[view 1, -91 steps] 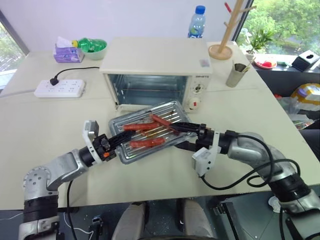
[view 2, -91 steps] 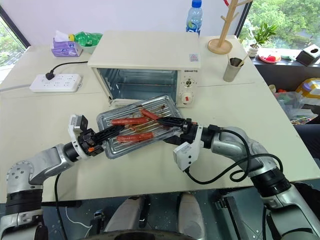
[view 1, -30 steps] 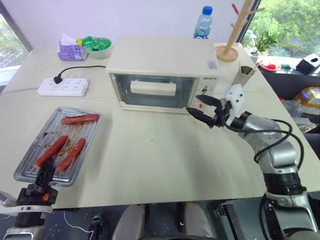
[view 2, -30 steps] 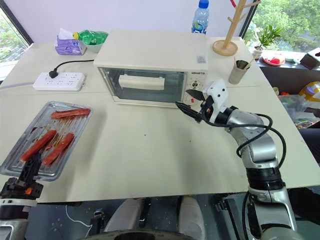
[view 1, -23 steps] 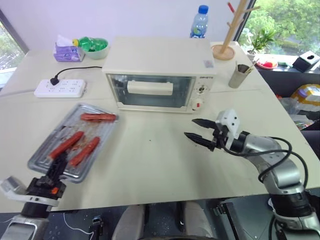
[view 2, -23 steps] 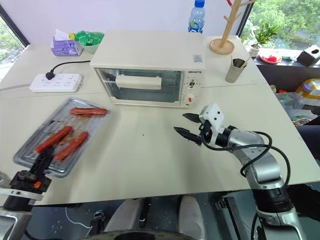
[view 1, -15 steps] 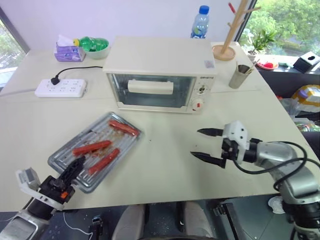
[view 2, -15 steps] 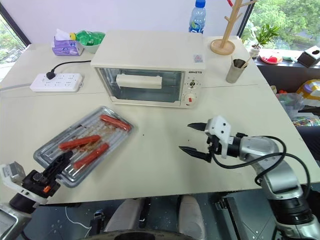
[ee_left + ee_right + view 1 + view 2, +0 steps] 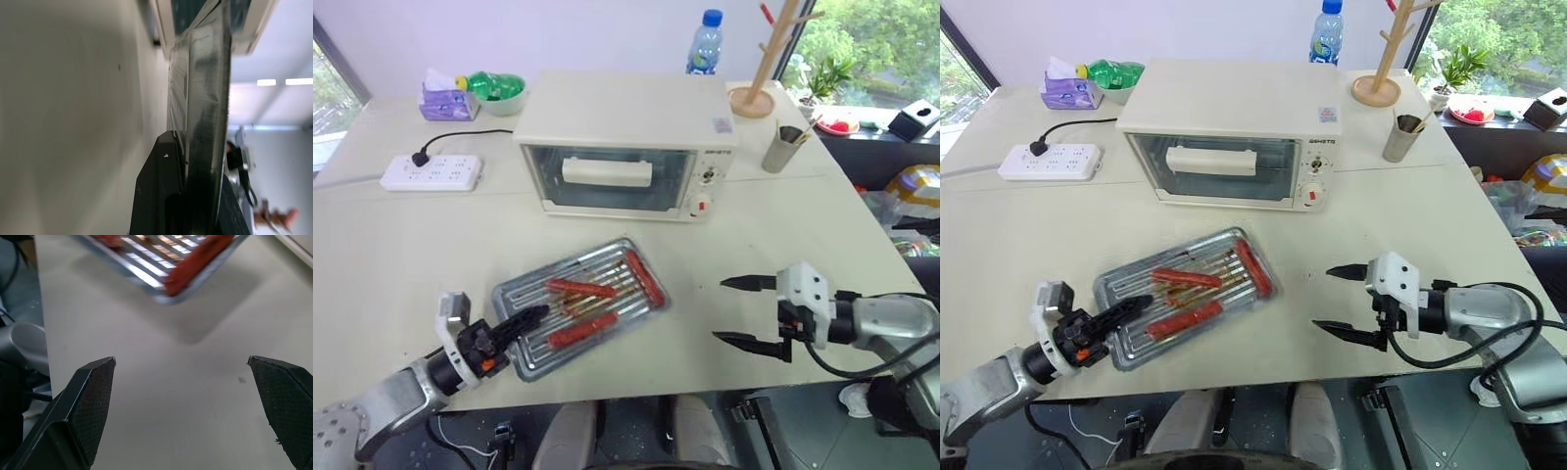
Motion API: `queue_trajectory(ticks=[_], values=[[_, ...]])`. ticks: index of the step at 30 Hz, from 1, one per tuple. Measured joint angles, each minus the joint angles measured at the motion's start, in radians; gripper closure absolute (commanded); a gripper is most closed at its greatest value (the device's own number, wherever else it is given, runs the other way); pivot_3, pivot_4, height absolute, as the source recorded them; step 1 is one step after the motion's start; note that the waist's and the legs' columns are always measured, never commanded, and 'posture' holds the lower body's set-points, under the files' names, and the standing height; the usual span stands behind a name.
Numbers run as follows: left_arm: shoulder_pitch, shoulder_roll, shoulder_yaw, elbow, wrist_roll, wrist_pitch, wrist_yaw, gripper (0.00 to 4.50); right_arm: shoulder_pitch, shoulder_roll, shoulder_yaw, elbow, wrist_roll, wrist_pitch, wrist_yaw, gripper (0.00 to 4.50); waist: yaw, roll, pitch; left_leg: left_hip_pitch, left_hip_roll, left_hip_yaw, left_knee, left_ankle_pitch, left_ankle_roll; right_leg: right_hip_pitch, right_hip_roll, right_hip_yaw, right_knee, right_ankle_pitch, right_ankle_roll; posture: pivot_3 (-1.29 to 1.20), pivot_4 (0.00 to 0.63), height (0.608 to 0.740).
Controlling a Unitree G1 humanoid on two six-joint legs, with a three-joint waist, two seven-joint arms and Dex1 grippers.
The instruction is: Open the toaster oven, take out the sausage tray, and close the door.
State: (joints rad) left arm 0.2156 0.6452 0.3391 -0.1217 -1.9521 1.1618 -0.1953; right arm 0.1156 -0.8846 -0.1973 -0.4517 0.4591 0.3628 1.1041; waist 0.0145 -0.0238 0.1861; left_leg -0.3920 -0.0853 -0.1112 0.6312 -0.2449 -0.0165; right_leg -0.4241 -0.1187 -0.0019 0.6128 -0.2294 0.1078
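Premises appear to be an office or test room, not a kitchen. A plain cream table (image 9: 822,196) carries a power strip (image 9: 431,172), tissue box (image 9: 447,101) and water bottle (image 9: 704,44). Large windows (image 9: 871,39) overlook greenery.

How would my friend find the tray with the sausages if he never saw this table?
Start at the cream-white toaster oven in the middle of the table, then look in front of it, toward the near edge. The sausage tray is there, pinched at its left edge by the left gripper. It is the one shiny ribbed metal thing, carrying red-brown sausages.
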Motion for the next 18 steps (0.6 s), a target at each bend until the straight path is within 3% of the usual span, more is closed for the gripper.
queue_trajectory(ticks=[10, 18], values=[[-0.314, 0.071, -0.163, 0.281, 0.080, 0.137, -0.107, 4.50, 0.157, -0.003, -0.160, -0.086, 0.027, 0.033, -0.028, 0.05, 0.001, 0.001, 0.000, 0.000, -0.001, 0.000, 0.001, 0.000, 0.000, 0.001, 0.000, 0.000, 0.000, 0.000, 0.000, 0.00, 0.150, 0.739], [-0.529, 0.018, -0.247, 0.426, 0.329, 0.229, -0.263, 4.50, 0.234, 0.032, -0.191, -0.164, 0.027, 0.050, -0.097, 0.05, 0.000, 0.002, -0.001, 0.000, -0.001, 0.000, 0.000, 0.000, 0.000, 0.000, -0.001, 0.000, 0.000, 0.000, 0.000, 0.00, 0.150, 0.739]])
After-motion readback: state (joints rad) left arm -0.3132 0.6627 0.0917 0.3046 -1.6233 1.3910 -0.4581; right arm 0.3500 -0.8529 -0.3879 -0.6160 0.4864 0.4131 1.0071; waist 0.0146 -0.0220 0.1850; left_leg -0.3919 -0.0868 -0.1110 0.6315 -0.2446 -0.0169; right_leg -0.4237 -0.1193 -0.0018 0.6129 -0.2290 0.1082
